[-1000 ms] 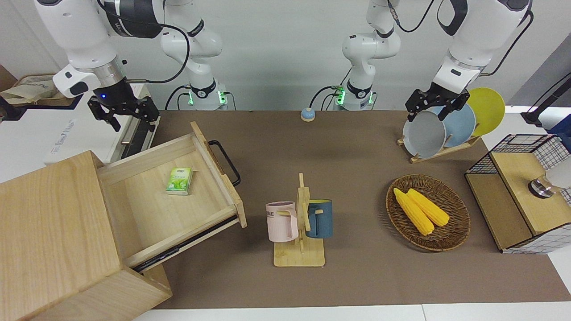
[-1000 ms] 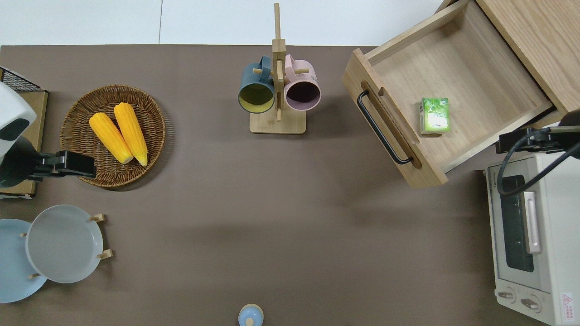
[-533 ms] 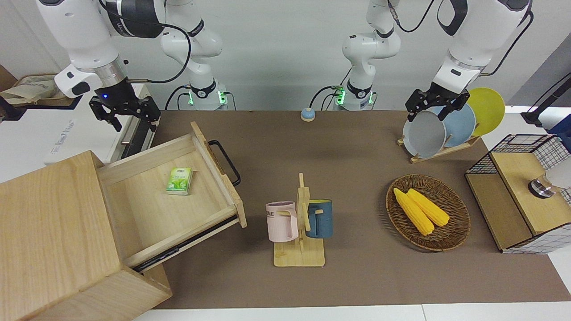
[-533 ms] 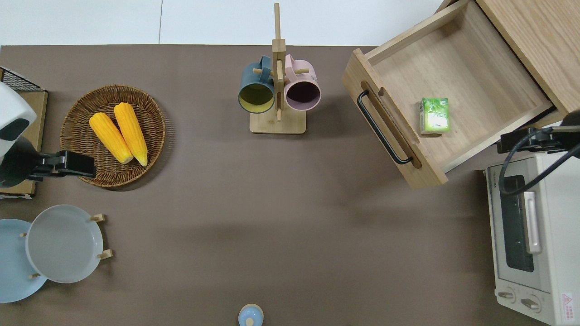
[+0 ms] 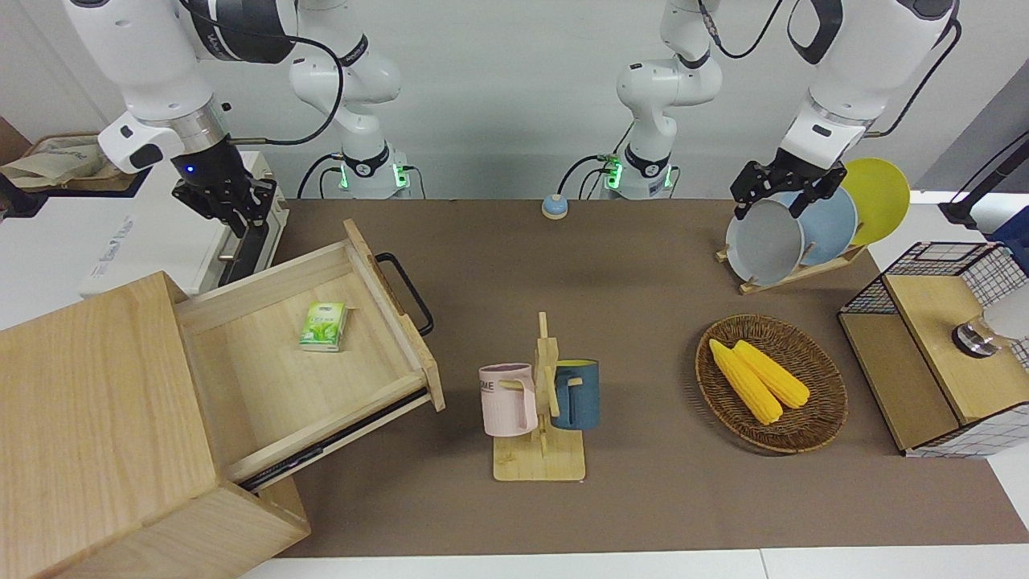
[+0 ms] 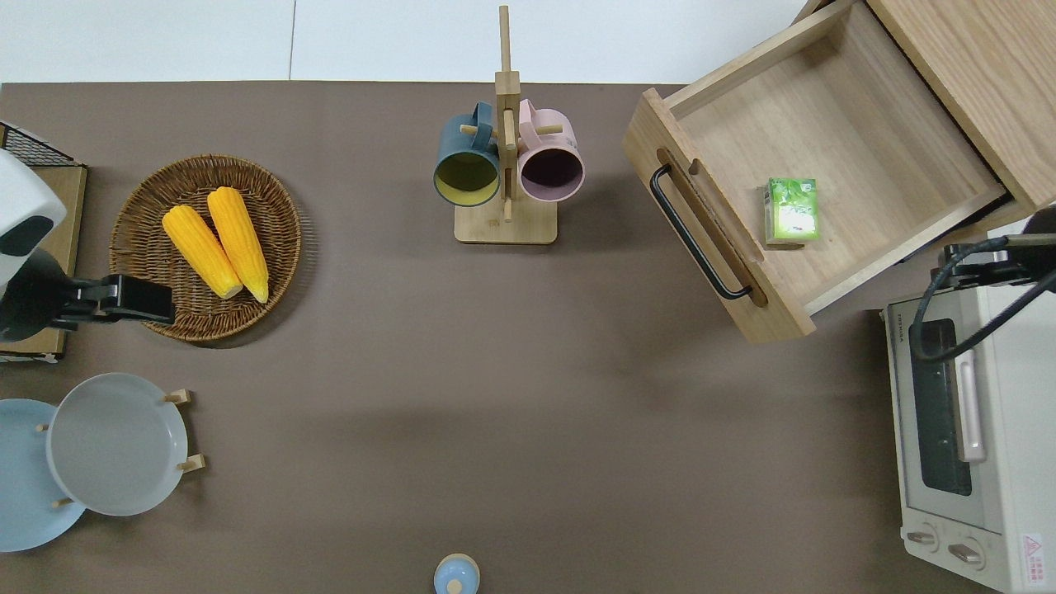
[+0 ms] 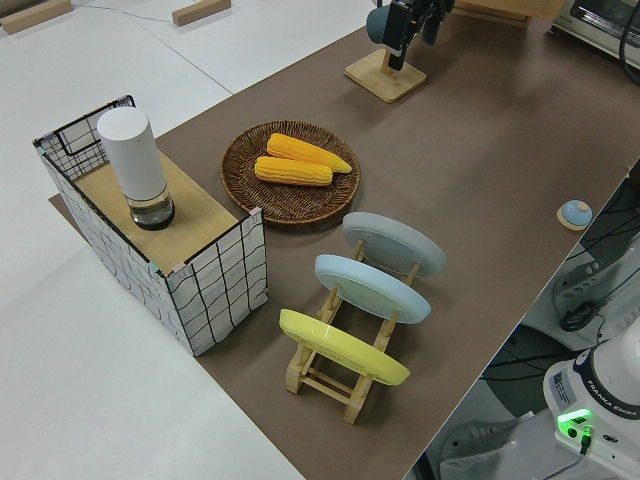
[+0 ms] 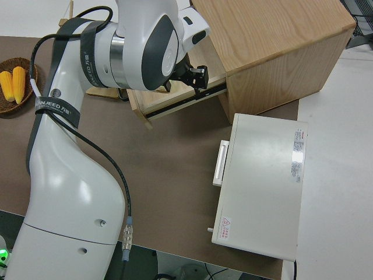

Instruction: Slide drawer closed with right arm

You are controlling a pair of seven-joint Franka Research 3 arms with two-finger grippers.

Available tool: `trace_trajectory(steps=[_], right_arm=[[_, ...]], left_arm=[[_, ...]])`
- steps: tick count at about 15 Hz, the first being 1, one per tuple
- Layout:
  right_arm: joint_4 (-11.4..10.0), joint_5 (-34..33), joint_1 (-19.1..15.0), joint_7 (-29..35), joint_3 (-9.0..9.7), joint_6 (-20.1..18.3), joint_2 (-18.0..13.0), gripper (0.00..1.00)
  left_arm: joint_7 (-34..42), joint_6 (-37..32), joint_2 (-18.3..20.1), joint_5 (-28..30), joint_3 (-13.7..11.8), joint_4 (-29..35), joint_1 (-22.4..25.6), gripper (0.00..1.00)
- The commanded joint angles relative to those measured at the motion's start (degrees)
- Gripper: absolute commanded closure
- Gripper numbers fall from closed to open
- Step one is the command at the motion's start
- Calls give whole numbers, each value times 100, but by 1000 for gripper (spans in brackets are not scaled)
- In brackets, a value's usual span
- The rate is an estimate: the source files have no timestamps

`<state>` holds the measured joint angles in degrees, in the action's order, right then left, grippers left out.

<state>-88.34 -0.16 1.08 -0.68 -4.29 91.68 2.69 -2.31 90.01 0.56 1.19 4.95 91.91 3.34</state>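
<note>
From the right arm's end of the tabletop (image 5: 643, 265): one light-wood cabinet (image 5: 96, 434) with its one drawer (image 5: 321, 354) pulled fully out, black bar handle (image 5: 406, 293) toward the table's middle, and one green packet (image 5: 323, 326) lying inside. One white oven (image 6: 965, 429) sits just beside the drawer, nearer to the robots. The right gripper (image 5: 229, 207) hangs over the oven's edge next to the drawer's side, apart from the handle; whether its jaws are open or closed cannot be told. Next comes one wooden mug rack (image 5: 543, 418) with two mugs, pink (image 5: 508, 400) and blue (image 5: 575, 394), then one wicker basket (image 5: 820, 418) holding two corn cobs (image 5: 760, 380), one rack of three plates (image 5: 812, 225), and one wire box (image 5: 940, 346). The left arm is parked, its gripper (image 5: 784, 189) with jaws spread.
</note>
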Motion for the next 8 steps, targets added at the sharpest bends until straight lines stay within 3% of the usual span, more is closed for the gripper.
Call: trace_trajectory(steps=[1,6,8], right_arm=[[159,157,-73,-2,34,-151,56,1000],[159,166,-56,15,34,-177,56,1000],[159,166,-47,33,34,-369,30,1000]], left_arm=[[46,-71,59,-66,-29,28,-26,2],[46,-71,59,-66,-20,28,-35,2],[46,-71,59,-66,-29,28,-26,5]])
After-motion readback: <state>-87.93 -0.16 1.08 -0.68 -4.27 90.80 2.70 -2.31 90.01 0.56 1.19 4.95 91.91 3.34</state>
